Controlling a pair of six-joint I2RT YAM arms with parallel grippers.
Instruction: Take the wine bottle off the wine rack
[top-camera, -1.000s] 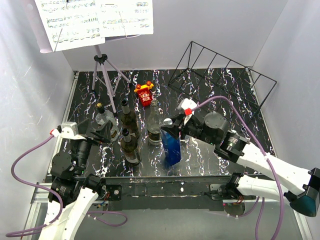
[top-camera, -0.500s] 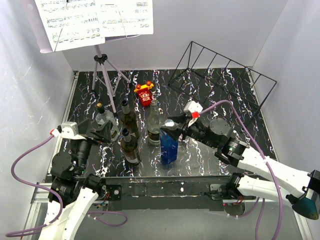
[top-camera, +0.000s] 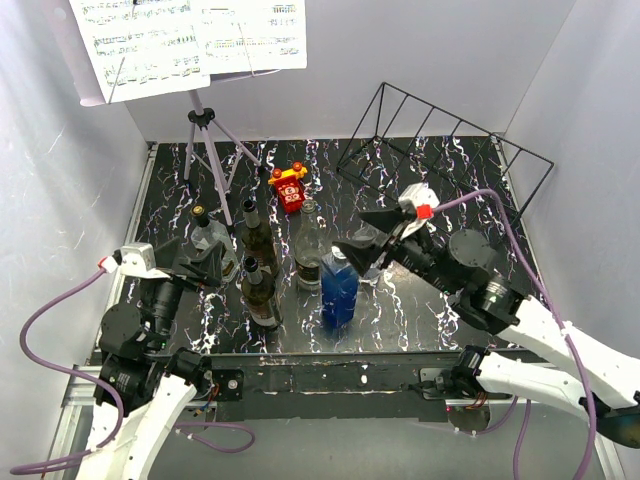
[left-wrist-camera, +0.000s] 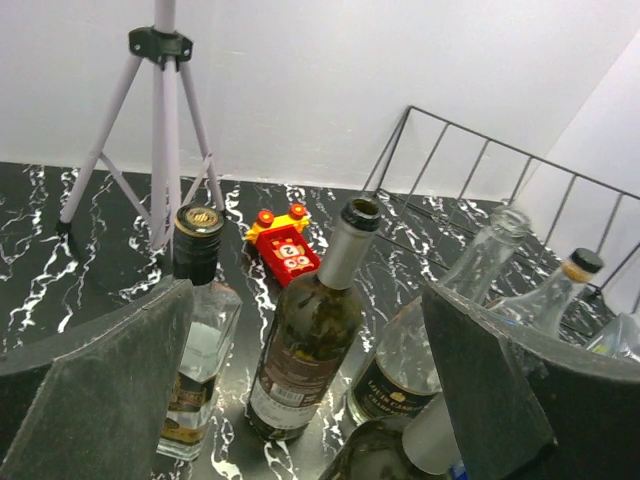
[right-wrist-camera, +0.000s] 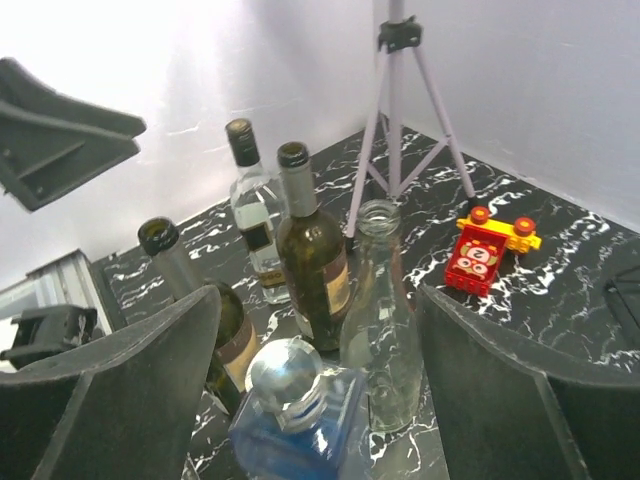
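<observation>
The right gripper holds its pads wide apart on either side of a blue bottle with a silvery ball stopper, touching neither pad; behind stand a clear glass bottle and a dark wine bottle; farther back are a red-and-yellow toy and tripod legs.

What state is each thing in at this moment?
wine rack: empty, no bottle on it
blue bottle: upright, stoppered, not gripped
right gripper: open, holding nothing
left gripper: open, holding nothing
clear bottle: upright, uncapped
</observation>
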